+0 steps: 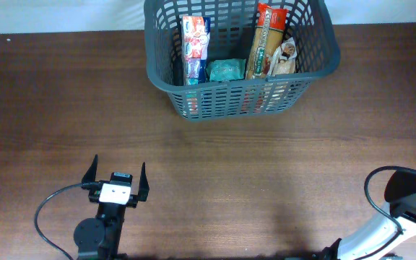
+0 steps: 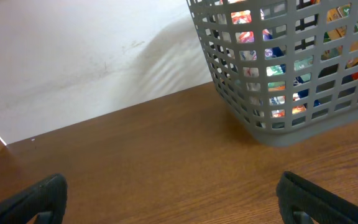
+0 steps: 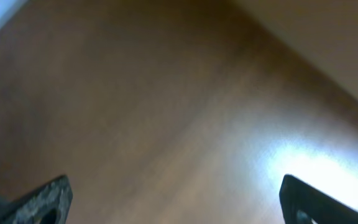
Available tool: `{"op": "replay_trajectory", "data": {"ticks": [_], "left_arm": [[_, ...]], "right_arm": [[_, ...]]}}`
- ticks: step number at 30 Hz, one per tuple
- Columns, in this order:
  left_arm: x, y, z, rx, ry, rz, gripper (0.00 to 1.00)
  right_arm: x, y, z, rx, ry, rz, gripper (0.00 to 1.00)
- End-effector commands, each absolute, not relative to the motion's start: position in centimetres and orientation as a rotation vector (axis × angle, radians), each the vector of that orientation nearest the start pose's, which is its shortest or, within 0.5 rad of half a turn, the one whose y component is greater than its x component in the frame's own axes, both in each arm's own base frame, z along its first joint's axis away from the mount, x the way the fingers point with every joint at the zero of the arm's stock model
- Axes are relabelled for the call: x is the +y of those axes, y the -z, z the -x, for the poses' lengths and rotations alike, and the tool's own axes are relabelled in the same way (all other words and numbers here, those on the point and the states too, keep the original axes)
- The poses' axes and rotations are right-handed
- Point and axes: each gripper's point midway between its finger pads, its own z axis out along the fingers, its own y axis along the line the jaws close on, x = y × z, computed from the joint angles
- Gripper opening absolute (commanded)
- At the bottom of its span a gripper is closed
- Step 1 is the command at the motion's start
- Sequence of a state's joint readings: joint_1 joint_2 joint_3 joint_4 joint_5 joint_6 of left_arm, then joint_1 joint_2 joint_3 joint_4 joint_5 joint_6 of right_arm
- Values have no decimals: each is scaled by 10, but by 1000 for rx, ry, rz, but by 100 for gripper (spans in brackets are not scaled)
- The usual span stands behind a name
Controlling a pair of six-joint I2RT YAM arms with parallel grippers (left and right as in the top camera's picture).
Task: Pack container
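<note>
The dark grey lattice basket, the container (image 1: 175, 76), stands at the table's far middle and also shows in the left wrist view (image 2: 241, 93). Inside it stand a white and red toothpaste box (image 1: 194, 47), a teal packet (image 1: 226, 70), an orange pasta pack (image 1: 263, 43) and a pale bag (image 1: 287, 58). My left gripper (image 1: 116, 175) is open and empty near the front left, far from the basket; its fingertips show in the left wrist view (image 2: 169, 199). My right gripper (image 3: 176, 199) is open and empty over bare brown table; only its arm (image 1: 403, 209) shows overhead at the front right corner.
A brown wooden table (image 1: 266, 173) spans the view. A white wall (image 2: 73, 56) lies beyond its far edge. A black cable (image 1: 45, 217) loops beside the left arm's base, and another (image 1: 373, 193) by the right arm.
</note>
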State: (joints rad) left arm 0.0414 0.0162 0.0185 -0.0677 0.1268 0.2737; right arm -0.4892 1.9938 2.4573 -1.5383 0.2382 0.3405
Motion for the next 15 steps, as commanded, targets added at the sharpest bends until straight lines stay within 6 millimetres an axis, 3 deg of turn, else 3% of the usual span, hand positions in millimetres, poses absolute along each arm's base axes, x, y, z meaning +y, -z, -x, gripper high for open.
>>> {"op": "replay_trajectory", "data": {"ticks": [1,8,15], "left_arm": [[-12,-160,-245,1609,-152,-302,99],[-12,-160,-245,1609,-152,-302,99],[-12,-160,-245,1609,-152,-302,99]], "right_arm": [[-235,-349,-369,2232,359,-1083,99],[-205,-413,-388,2018,305,-909,99],[-159,-424,-379,1938,252,-755,99]]}}
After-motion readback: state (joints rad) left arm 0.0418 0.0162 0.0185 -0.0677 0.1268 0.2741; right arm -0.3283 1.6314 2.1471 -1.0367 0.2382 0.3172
